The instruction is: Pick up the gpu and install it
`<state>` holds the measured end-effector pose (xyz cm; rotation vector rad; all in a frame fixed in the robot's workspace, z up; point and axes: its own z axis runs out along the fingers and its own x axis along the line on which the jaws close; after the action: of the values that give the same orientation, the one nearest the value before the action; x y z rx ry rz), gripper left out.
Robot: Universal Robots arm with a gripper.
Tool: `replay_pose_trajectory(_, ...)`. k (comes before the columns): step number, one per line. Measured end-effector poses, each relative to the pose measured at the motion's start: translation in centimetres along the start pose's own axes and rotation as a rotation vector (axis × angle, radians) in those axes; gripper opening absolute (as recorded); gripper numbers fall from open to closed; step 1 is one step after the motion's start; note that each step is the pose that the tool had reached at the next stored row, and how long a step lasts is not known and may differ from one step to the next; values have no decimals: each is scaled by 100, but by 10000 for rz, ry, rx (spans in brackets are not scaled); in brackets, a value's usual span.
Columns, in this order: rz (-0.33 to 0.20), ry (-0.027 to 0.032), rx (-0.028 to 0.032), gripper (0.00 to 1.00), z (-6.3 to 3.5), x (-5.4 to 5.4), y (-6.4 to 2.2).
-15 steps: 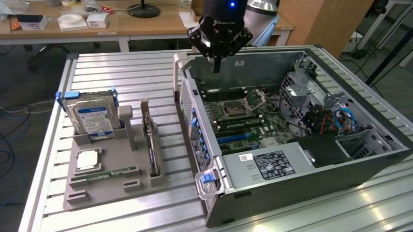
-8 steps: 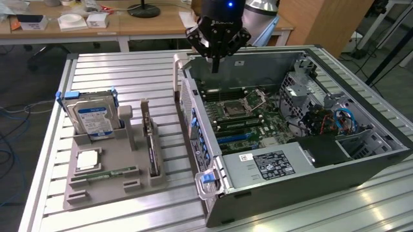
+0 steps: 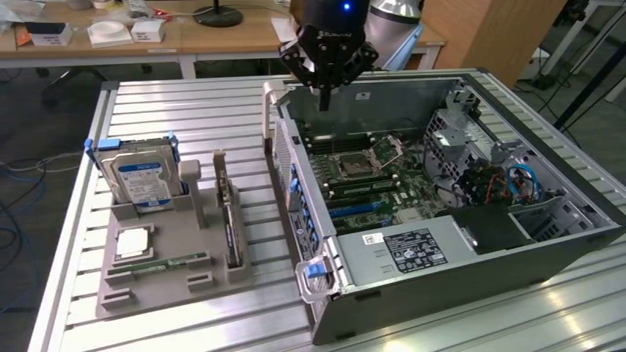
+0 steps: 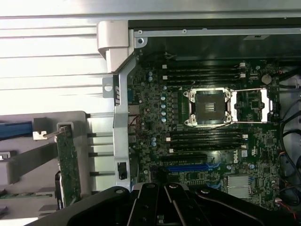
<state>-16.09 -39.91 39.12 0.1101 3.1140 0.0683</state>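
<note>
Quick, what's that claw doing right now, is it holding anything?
Claw: closed, holding nothing, hovering by the open computer case.

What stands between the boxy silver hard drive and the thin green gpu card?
A grey upright post of the holder, in the exterior view.

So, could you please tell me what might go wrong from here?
1. The shut gripper hangs over the computer case, apart from the gpu; lowered shut, it might hit the case or the board inside.
2. The gpu stands on edge in the grey holder beside a post, so room for a grasp looks tight.
3. The case's wall rises between holder and motherboard; a carried card might catch on it.
</note>
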Motion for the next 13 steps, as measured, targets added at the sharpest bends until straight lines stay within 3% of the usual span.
replay_pose_trajectory(13, -29, 1, -1, 11, -2, 112, -8)
